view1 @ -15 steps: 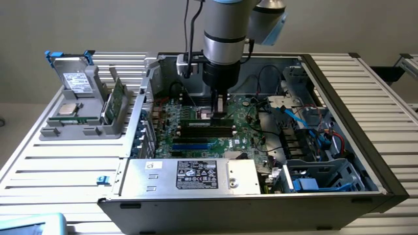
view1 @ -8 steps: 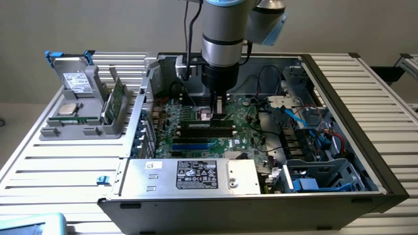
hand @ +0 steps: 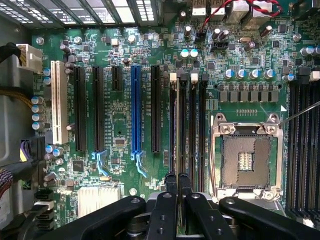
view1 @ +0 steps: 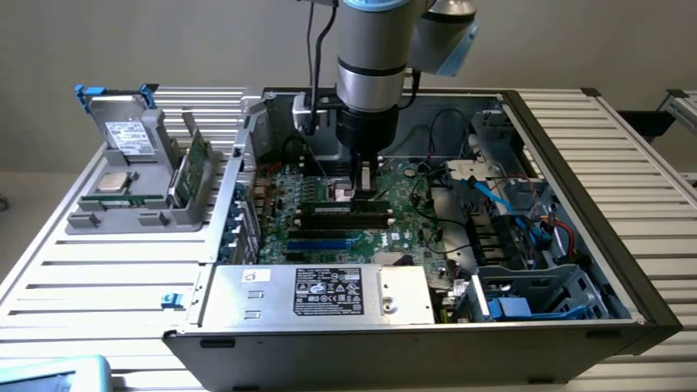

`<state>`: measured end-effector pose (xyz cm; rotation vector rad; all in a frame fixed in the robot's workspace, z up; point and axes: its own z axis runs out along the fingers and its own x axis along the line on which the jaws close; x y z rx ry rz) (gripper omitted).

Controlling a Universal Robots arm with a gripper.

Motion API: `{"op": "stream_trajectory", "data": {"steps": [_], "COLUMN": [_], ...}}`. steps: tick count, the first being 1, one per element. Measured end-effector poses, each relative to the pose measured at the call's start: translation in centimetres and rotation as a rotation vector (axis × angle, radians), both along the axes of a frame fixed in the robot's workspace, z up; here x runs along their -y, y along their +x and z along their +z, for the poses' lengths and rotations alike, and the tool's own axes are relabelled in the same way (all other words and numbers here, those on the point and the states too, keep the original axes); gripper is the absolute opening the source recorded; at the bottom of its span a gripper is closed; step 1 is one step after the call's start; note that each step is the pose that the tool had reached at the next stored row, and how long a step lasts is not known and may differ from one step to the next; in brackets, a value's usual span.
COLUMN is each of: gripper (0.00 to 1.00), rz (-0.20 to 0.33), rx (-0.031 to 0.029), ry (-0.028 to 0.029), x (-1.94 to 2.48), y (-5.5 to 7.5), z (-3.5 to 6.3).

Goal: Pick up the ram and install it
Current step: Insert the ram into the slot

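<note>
Found fingers (hand: 170, 195) clamped on ram (hand: 177, 130), 1 per side. Found ram on edge, lengthwise along memory slot (hand: 173, 115) of motherboard (hand: 250, 102); cannot tell if seated. Located it at 12 o'clock from power supply (view1: 316, 290) in exterior view.

Plain grey-beige wall (view1: 163, 41) across 12 o'clock, flat even light. Slatted pale metal counter (view1: 98, 286) spans 3 to 9 o'clock. Dark fixture (view1: 654, 122) at counter edge, 2 o'clock. Pale blue object (view1: 49, 376) at 7 o'clock corner, cut off.
</note>
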<state>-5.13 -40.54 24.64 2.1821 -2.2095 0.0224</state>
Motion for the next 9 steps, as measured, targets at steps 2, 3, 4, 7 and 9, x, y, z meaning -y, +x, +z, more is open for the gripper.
{"op": "stream_trajectory", "data": {"steps": [2, 3, 4, 7, 9], "gripper": [0.13, 0.13, 0.13, 0.13, 0.13], "rz": [0.0, 0.0, 0.0, 0.0, 0.0], "rx": [0.0, 0.0, 0.0, -0.0023, -0.0033], "ry": [-0.0011, -0.0025, -0.0033, -0.0034, -0.0034], "x": [0.02, 0.02, 0.02, 0.02, 0.02], "y": [-0.01, 0.0, 0.0, -0.01, -0.01], "z": [0.0, -0.02, -0.04, -0.16, -0.28]}}
